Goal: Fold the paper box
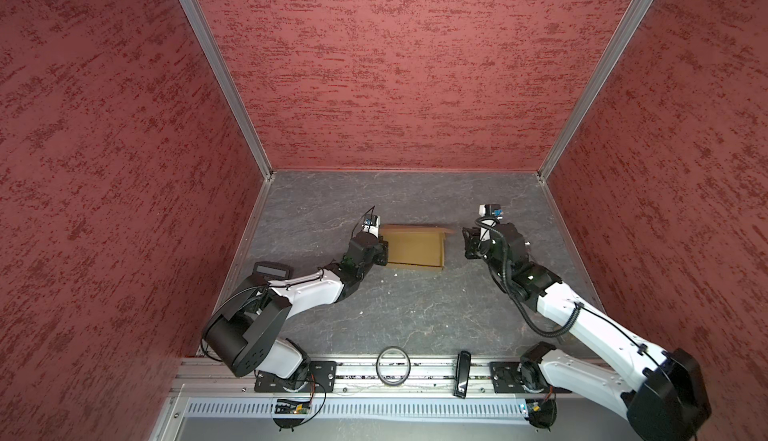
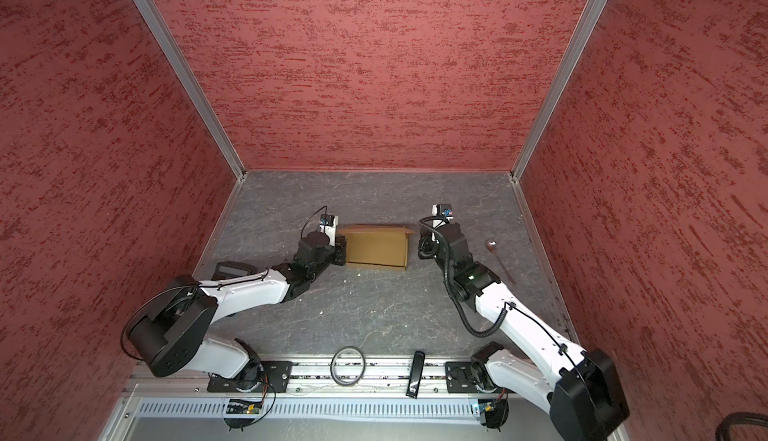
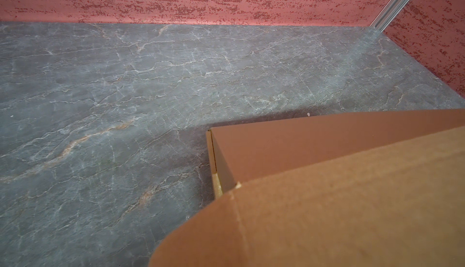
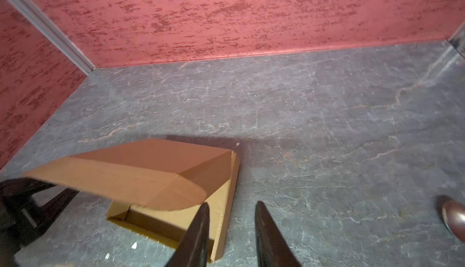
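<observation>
Left claw (image 1: 382,252): raised above the table (image 1: 415,318), against the 9 o'clock side of the paper box (image 1: 415,250). Its jaws are pressed together. They are hidden behind cardboard in its own wrist view, so whether card is pinched between them cannot be told.

Paper box: stands near the table's centre, between the two arms. The tray is formed. The 3 o'clock side wall (image 4: 227,202) stands upright and doubled over, and the floor shows beneath. The lid (image 4: 141,167) rises from the 12 o'clock edge and hangs over the tray, lifted clear of it and not seated. Its rounded ear flap (image 4: 181,195) at the 3 o'clock end sticks out above the side wall and is not tucked inside.

Right claw (image 4: 232,204): just off the box's 3 o'clock side. Its jaws are spread with only table and box edge between them, gripping nothing.

A spoon (image 2: 496,254) lies further out at 3 o'clock, apart from the work.

Assessment: base and walls are complete and closure is outstanding. The remaining work appears to be turning the ear flaps down inside the side walls, lowering the lid and seating its front edge. The free 3 o'clock ear is the likely next item for the right claw.
</observation>
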Available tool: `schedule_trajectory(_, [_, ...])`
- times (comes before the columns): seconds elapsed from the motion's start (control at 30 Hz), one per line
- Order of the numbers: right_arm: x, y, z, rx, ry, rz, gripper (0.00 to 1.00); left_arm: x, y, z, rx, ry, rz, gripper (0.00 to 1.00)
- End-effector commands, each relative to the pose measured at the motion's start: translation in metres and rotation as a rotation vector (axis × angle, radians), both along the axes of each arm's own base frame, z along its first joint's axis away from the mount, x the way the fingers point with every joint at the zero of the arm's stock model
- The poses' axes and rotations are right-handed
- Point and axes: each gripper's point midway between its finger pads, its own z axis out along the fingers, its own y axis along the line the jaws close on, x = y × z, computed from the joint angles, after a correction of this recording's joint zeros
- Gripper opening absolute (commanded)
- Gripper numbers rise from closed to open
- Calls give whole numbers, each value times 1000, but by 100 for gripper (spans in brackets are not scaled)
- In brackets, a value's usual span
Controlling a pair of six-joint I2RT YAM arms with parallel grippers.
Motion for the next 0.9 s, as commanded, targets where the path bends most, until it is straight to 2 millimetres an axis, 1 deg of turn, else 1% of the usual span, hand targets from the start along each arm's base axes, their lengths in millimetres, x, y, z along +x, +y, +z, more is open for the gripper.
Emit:
schedule_trajectory(0.0, [18, -14, -4, 131, 20, -58, 32, -6, 4, -13, 46, 49, -2, 3])
schedule_trajectory(0.03, [23, -14, -13, 147, 47, -49, 32, -5, 4, -12, 46, 47, -3, 3])
schedule_trajectory(0.1, [32, -7, -25, 172, 69, -1, 32, -6, 4, -12, 47, 49, -2, 3])
schedule_trajectory(0.17, [38, 6, -36, 195, 93, 71, 32, -6, 5, -12, 47, 47, -1, 3])
schedule_trajectory(0.23, [44, 18, -43, 203, 113, 127, 31, -6, 5, -13, 48, 49, 0, 3])
schedule_trajectory(0.33, [50, 32, -50, 210, 122, 200, 30, -6, 5, -13, 47, 50, 1, 3])
schedule_trajectory(0.43, [56, 34, -56, 193, 144, 208, 29, -6, 5, -12, 45, 47, -1, 3])
schedule_trajectory(0.53, [59, 42, -71, 197, 184, 240, 29, -6, 4, -13, 42, 49, -2, 3])
schedule_trajectory(0.73, [60, 55, -82, 222, 212, 299, 28, -6, 3, -12, 38, 48, -5, 3])
schedule_trajectory(0.87, [60, 59, -87, 225, 229, 315, 27, -5, 3, -11, 35, 46, -6, 3])
